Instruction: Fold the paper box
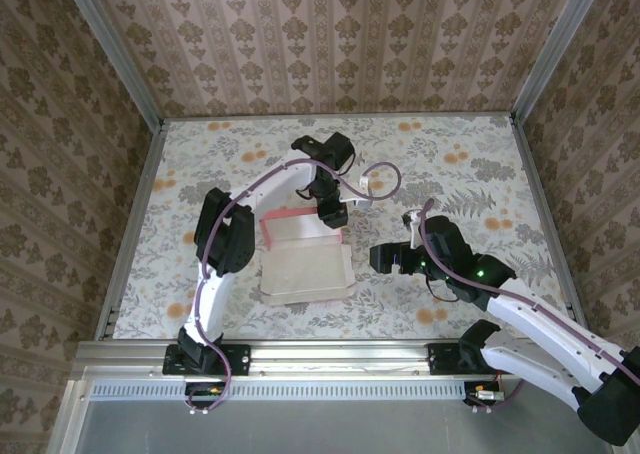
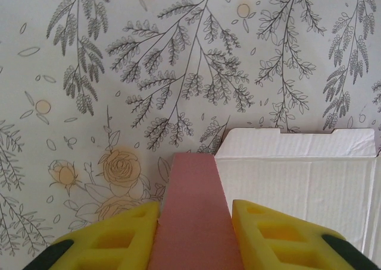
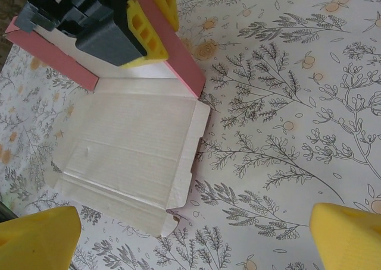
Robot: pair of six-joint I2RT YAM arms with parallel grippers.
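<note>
The paper box point(image 1: 305, 269) lies partly folded mid-table, whitish inner face up, with pink walls raised at its far and right edges. My left gripper point(image 1: 330, 214) reaches down at the far right corner. In the left wrist view a pink wall point(image 2: 193, 187) fills the gap of that gripper point(image 2: 195, 222), and both yellow fingers touch it. The box's white panel point(image 2: 297, 181) lies to the right. My right gripper point(image 1: 378, 259) hovers just right of the box, open and holding nothing. In its wrist view the box point(image 3: 131, 145) lies ahead of the right gripper point(image 3: 193, 234), with the left gripper point(image 3: 149, 20) on the pink wall point(image 3: 172, 53).
The floral tablecloth point(image 1: 470, 174) covers the whole table. Patterned walls close off the back and both sides. A metal rail point(image 1: 330, 354) runs along the near edge by the arm bases.
</note>
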